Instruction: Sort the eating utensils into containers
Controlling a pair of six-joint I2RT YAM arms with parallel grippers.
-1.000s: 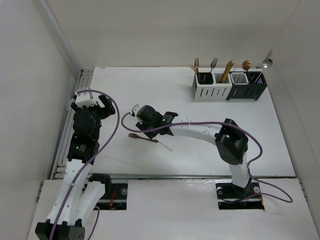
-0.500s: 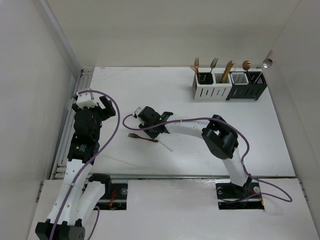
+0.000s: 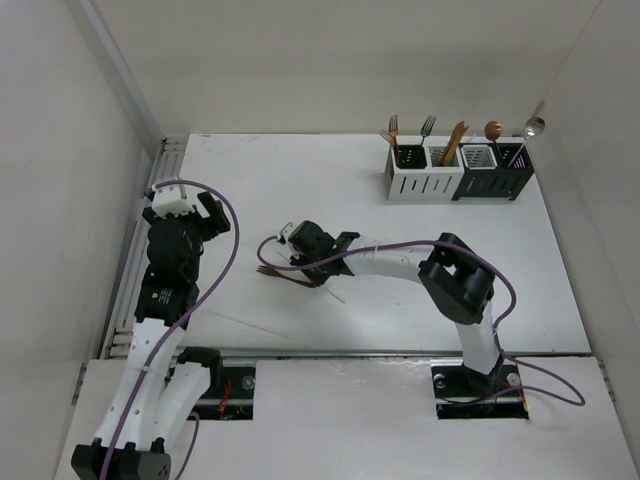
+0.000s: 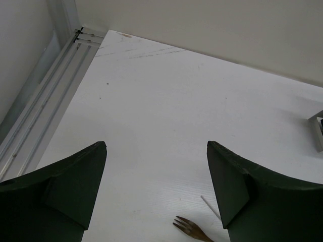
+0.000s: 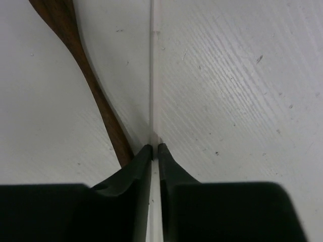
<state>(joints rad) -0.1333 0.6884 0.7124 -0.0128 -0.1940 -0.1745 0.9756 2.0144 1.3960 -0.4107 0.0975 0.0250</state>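
My right gripper [image 3: 313, 272] [image 5: 155, 147] is down at the table's middle left, shut on the thin white handle [image 5: 155, 75] of a utensil lying flat. The handle's end [image 3: 337, 295] pokes out toward the near side. A copper fork [image 3: 270, 270] lies beside it, its brown shaft [image 5: 96, 96] just left of my fingers. My left gripper [image 3: 203, 215] [image 4: 156, 146] is open and empty over the table's left side, with the fork's tines [image 4: 191, 229] below it. The containers [image 3: 458, 172], two white and two black, stand at the back right holding several utensils.
A metal rail [image 3: 150, 190] [image 4: 45, 101] runs along the table's left edge by the wall. A corner of the containers [image 4: 318, 132] shows at the right of the left wrist view. A faint thin line [image 3: 250, 325] lies on the table near the front.
My right gripper has shifted a little right and nearer, going down onto the white handle beside the copper fork. The left arm has not moved.
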